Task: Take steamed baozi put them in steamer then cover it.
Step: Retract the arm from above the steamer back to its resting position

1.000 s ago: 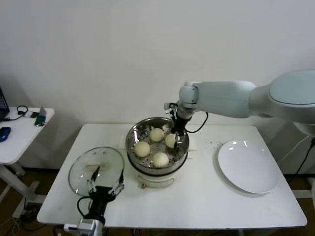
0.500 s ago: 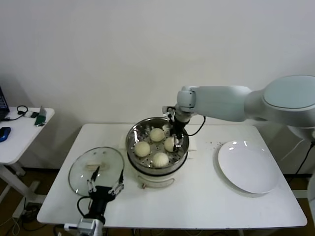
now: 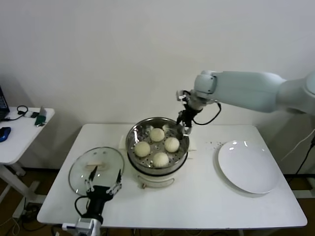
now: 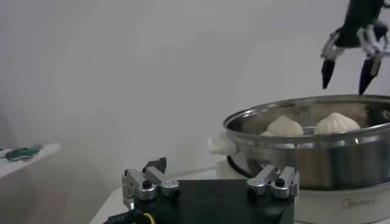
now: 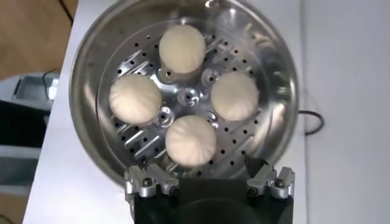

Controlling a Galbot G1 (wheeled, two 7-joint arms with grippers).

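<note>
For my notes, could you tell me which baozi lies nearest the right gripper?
The baozi on the plate side of the steamer, just below the open right gripper; the other three sit farther away.

A white table (image 3: 197, 196) stood before a plain white wall (image 3: 123, 49). A round white plate (image 3: 248, 167) lay flat on its right side. A smaller side table (image 3: 19, 132) stood to the left, bearing a blue item (image 3: 4, 132), a green item (image 3: 40, 118) and a black cable (image 3: 21, 110).

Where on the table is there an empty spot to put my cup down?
The table has a bare stretch along its front edge, between the steamer and the white plate, and in front of both. The left side is crowded: the glass cover lies there with the left gripper open beside it. All four baozi fill the steamer.
</note>
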